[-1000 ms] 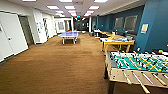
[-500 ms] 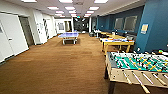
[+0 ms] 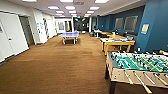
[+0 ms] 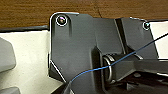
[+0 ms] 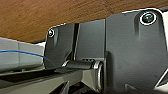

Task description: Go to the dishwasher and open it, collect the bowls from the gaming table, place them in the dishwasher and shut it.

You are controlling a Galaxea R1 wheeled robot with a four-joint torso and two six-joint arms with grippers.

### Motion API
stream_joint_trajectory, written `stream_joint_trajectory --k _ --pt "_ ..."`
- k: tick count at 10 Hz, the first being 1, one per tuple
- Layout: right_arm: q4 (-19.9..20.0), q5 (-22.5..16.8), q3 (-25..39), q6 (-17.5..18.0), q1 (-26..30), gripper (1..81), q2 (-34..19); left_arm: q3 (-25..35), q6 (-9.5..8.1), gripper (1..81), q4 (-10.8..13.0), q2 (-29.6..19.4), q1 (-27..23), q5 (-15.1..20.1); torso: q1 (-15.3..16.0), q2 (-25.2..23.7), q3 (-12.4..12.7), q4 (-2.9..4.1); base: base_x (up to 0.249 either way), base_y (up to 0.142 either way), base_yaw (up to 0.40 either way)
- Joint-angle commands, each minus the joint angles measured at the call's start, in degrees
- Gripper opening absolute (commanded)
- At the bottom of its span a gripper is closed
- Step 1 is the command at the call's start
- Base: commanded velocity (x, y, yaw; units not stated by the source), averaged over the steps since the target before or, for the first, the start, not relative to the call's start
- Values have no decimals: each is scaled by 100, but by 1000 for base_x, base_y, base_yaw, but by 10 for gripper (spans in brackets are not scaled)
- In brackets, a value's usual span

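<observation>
Facing gaming table [image 3: 117, 42] (yellow rim), long axis across the view, beside blue wall [image 3: 155, 27]; claw states: cannot tell

The room is brightly and evenly lit by rows of rectangular ceiling panels [image 3: 65, 8], which glow white with a faint pink tinge — the ones above the far blue ping-pong table [image 3: 69, 35] run together in glare. The brown carpet [image 3: 57, 67] takes a soft sheen and shows almost no hard shadows; only a dark patch lies under the ping-pong table. The head view is soft and blocky throughout, with straight wall lines bowing toward the edges. Beyond the ping-pong table the corridor goes dim. Both wrist views are blurred — the dark plate [image 4: 75, 47] catches pale highlights along its rim.
</observation>
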Motion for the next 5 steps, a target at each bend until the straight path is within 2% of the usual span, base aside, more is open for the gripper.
stream_joint_trajectory --k 1,2,5 --pt "-68 -244 57 -6 294 811 18 -5 -1 811 -47 -103 -294 283 0 0 0 0 0 0 0" --pt "-68 -244 57 -6 285 811 18 -5 -1 811 -38 -103 -294 283 -2 0 0 0 0 0 0" --pt "-68 -244 57 -6 285 811 18 -5 -1 811 -47 -103 -294 283 -11 -4 2 0 74 0 0"
